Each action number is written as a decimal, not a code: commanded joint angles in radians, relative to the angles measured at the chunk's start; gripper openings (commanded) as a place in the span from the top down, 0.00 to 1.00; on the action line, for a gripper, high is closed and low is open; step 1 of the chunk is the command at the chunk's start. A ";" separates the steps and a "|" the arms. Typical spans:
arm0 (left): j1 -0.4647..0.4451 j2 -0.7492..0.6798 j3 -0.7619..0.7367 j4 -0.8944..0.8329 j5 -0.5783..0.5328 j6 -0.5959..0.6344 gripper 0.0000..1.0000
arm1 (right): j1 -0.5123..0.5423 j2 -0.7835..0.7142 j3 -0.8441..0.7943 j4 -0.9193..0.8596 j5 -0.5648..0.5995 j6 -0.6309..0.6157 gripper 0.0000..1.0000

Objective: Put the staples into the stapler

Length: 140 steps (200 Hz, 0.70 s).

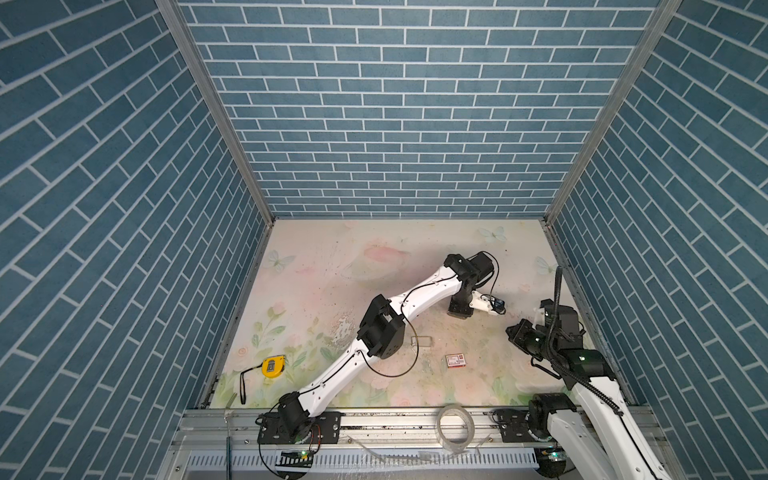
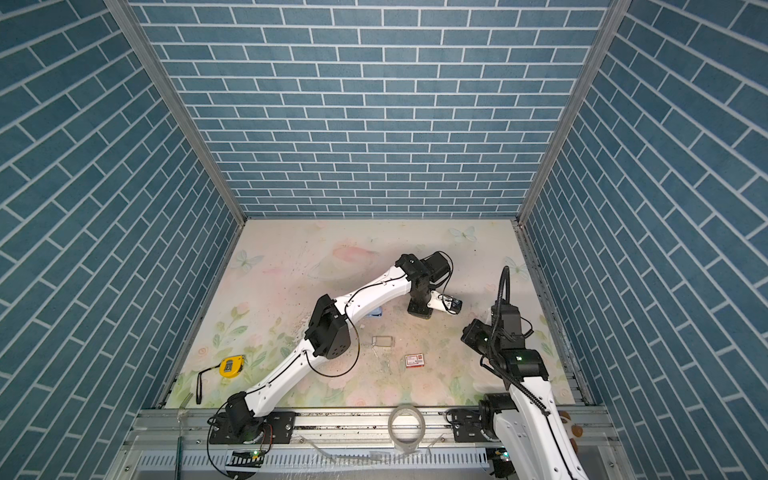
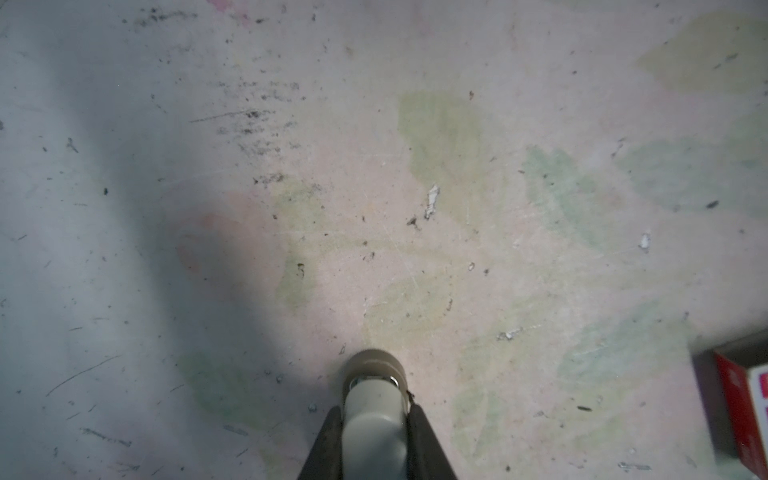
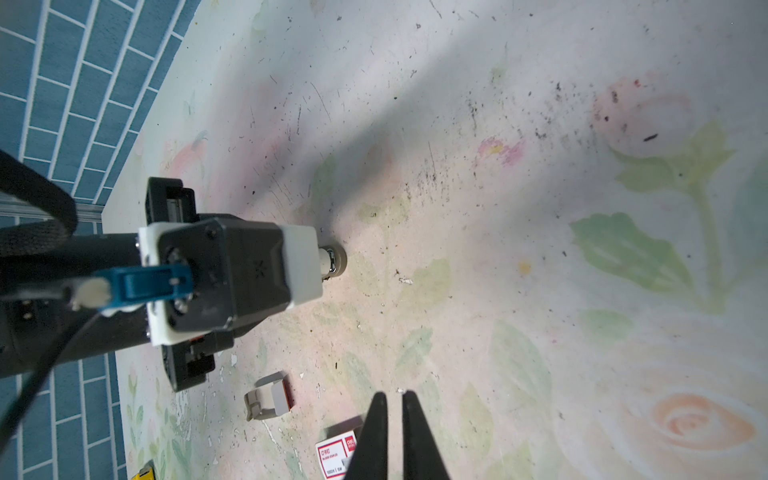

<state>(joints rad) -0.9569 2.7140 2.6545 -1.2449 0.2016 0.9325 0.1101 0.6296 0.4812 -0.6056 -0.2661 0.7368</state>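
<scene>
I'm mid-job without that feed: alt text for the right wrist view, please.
The left gripper, hidden behind its wrist camera, holds a beige object, possibly the stapler, with its rounded end at the floral table. In the foreground the right gripper is shut and empty, near a white-and-red box and an open grey cardboard sleeve.

Both arms: glossy white moulded link shells joined by matte black joint housings. A thin black cable loops alongside. A ribbed black conduit exits the right arm toward 12 o'clock. Right gripper: two black tapered wedge fingers. Blue plastic connector on the dark grey wrist camera housing.
</scene>
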 commanded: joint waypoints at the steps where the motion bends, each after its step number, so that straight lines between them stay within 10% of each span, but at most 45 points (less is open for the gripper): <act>1: -0.029 0.206 -0.113 -0.388 0.003 0.017 1.00 | -0.002 -0.009 -0.016 -0.003 -0.001 0.030 0.89; 140: -0.032 0.250 -0.129 -0.354 0.010 -0.021 1.00 | -0.002 -0.013 -0.015 -0.014 -0.001 0.032 0.89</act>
<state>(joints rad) -0.9573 2.7316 2.6709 -1.2549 0.2047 0.9283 0.1101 0.6281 0.4709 -0.6071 -0.2665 0.7372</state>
